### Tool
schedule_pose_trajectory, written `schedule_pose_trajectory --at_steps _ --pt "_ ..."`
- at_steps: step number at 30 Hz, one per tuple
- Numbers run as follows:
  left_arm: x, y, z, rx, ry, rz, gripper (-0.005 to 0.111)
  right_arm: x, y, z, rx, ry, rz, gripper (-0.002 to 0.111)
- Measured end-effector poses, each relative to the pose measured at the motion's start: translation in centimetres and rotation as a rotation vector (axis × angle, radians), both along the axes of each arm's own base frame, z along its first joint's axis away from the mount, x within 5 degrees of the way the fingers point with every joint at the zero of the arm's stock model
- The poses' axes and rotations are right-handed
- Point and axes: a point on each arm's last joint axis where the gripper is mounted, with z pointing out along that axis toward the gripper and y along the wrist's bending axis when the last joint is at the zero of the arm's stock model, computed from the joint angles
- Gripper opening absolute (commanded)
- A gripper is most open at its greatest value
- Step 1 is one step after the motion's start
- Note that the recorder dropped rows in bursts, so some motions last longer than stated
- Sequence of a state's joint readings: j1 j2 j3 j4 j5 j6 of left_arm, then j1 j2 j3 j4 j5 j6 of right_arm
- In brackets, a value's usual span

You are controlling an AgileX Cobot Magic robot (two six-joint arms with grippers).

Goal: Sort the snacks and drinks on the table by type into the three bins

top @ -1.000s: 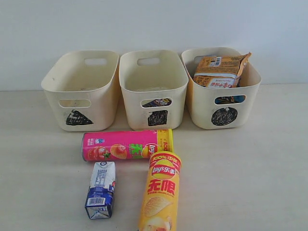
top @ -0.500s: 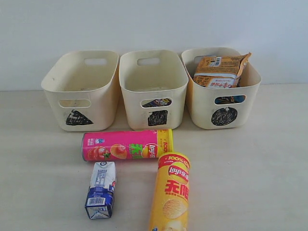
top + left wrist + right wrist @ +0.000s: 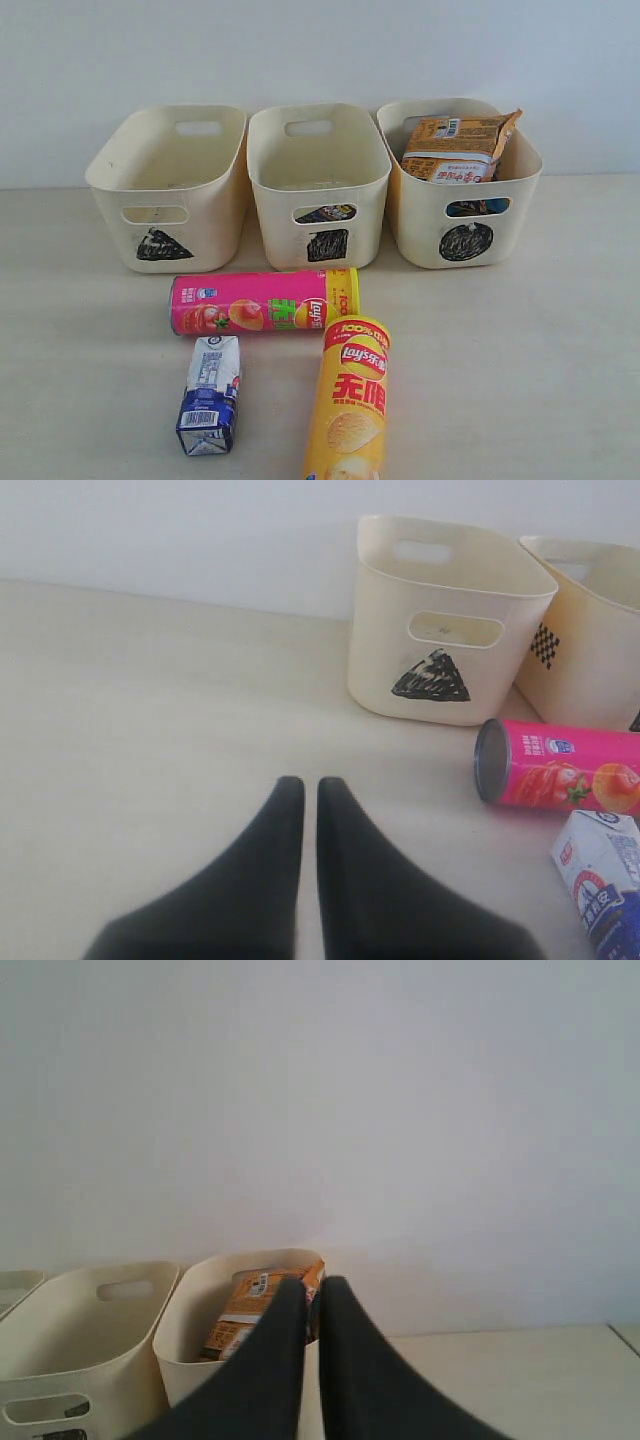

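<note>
So the sorting logic is pretty readable here. The circle bin (image 3: 420, 220) at the upper right of the exterior view has the orange bag (image 3: 458, 148) poking out over its rim, with something blue (image 3: 478, 208) showing through the handle slot, so that's clearly the bag bin. The square bin (image 3: 275, 215) in the upper middle has a dark carton (image 3: 325, 213) peeking through its slot, so drinks go there. I can't see anything in the triangle bin (image 3: 205, 225) at the upper left, and my guess is that it's meant for the tubes. Still out on the counter (image 3: 520, 380): the pink tube (image 3: 262, 301) lies on its side across the middle of the frame. The yellow tube (image 3: 348, 400) lies lengthwise at the bottom centre, its top end right up against the pink one's lid end, though I can't tell if they're touching. The white and blue carton (image 3: 211, 395) sits at the lower left, just below the pink tube. Neither arm shows in the exterior view. In the wrist views both the left jaws and the right jaws are closed with nothing between them, so nothing's being carried. The left jaws hang well above bare counter near the pink tube and carton, which makes them the likely pick for whichever goes next.
</note>
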State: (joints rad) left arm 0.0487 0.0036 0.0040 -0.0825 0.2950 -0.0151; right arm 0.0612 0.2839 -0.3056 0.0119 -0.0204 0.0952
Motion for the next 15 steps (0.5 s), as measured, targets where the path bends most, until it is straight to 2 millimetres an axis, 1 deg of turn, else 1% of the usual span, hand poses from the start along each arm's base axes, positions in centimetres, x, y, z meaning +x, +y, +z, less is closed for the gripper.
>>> schedule_pose_trajectory --at_steps 5,7,8,11,15 --pt "0.0 0.0 0.0 0.0 0.0 0.0 0.004 0.0 0.0 0.0 0.0 0.0 0.0 0.002" --pt "0.0 0.0 0.0 0.0 0.0 0.0 0.004 0.0 0.0 -0.2 -0.001 0.02 0.0 0.002" --pt "0.0 0.0 0.0 0.0 0.0 0.0 0.004 0.0 0.0 -0.6 -0.007 0.061 0.0 0.002" --pt "0.0 0.0 0.0 0.0 0.0 0.0 0.004 -0.3 0.0 -1.6 -0.077 0.165 -0.005 0.002" --pt "0.0 0.0 0.0 0.0 0.0 0.0 0.004 -0.8 -0.1 -1.7 -0.187 0.163 -0.011 0.002"
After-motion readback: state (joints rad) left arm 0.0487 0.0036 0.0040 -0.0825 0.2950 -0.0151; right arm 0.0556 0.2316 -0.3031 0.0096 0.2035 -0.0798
